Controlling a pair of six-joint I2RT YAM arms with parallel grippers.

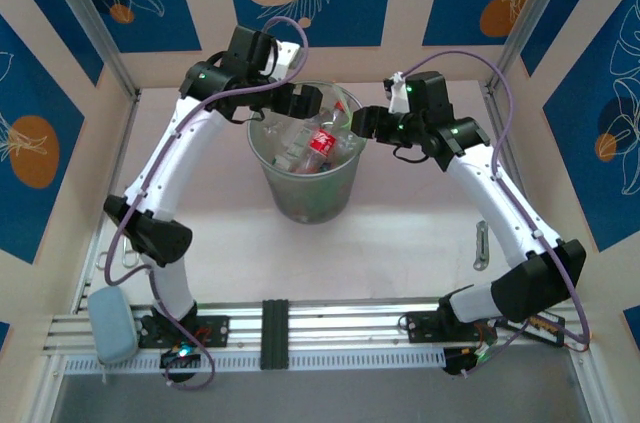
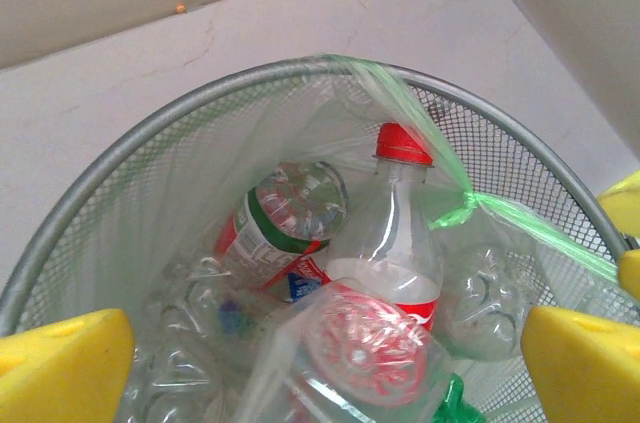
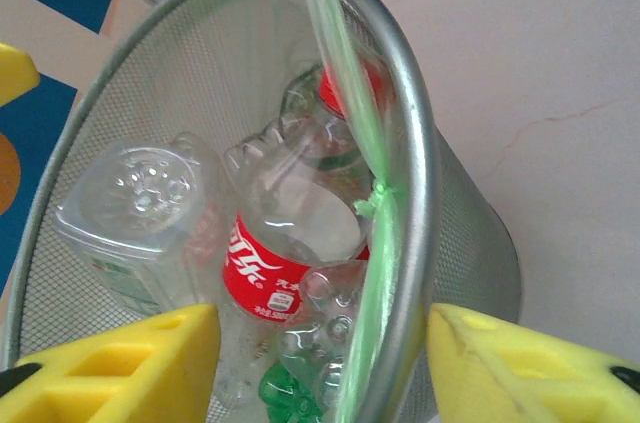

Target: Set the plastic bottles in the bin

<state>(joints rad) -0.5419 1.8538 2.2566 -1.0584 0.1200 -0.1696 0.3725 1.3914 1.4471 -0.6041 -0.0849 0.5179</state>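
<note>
Plastic bottles (image 1: 318, 146): heaped inside the bin (image 1: 305, 198), red labels showing, a red-capped one on top
Left gripper (image 2: 328, 328): yellow fingers wide apart, nothing between them, hanging over the heap
Right gripper (image 3: 322, 318): fingers apart, empty, above the bin's right rim
Liner (image 2: 500, 208): clear, green-edged, draped over the rim
Bin's place: upright in the middle of the table (image 1: 420, 243)

Clear, red-labelled plastic bottles (image 1: 318, 143) are lying jumbled inside the lined round mesh bin (image 1: 300, 198), which is standing upright near the centre.
</note>
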